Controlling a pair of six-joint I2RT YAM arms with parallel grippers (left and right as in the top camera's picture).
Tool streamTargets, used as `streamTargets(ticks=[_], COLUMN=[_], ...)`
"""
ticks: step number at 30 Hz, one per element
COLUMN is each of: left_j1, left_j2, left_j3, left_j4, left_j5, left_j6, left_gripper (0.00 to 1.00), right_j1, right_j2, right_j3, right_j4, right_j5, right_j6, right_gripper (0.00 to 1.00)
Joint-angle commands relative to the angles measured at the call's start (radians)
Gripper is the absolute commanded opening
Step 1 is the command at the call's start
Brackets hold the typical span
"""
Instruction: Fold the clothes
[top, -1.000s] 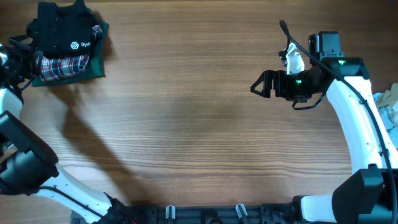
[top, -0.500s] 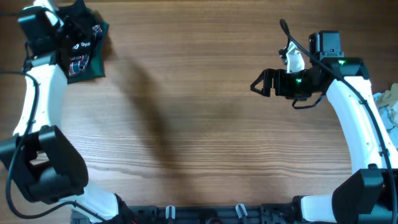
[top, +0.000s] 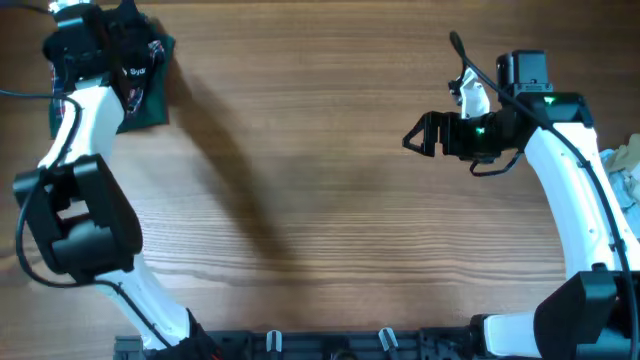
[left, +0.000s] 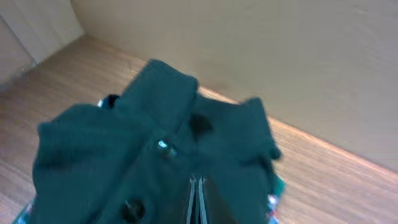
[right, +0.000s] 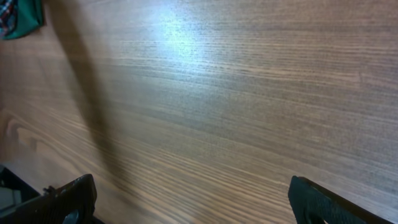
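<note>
At far-left table (top: 300, 200) corner, left gripper (left: 196, 200) jaws pressed together, tips at the black shirt (left: 155, 124); right gripper (top: 412, 138) spread wide, well apart from it.

left pincer (top: 118, 48) over the clothes pile, black shirt (top: 134, 70) right under it, plaid garment (top: 135, 96) just beside. its jaws are lost against the dark fabric. right pincer (top: 412, 135) jaws spread, hovering over desk (top: 300, 200), well apart from the pile.
</note>
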Motion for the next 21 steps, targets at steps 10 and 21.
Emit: streamTargets(ticks=[10,21], left_j1=[0.093,0.018], left_j2=[0.312,-0.177], left_j3=[0.012,0.012], left_j4=[-0.043,-0.274], left_j5=[0.009,0.032], left_j6=[0.024,-0.008], left_gripper=[0.04,0.32], right_j1=[0.003,0.003], right_j2=[-0.021,-0.022], right_j3=[-0.018,-0.002], right_j4=[-0.008,0.051], right_j5=[0.002,0.003], right_j6=[-0.007,-0.007], right_gripper=[1.00,1.00])
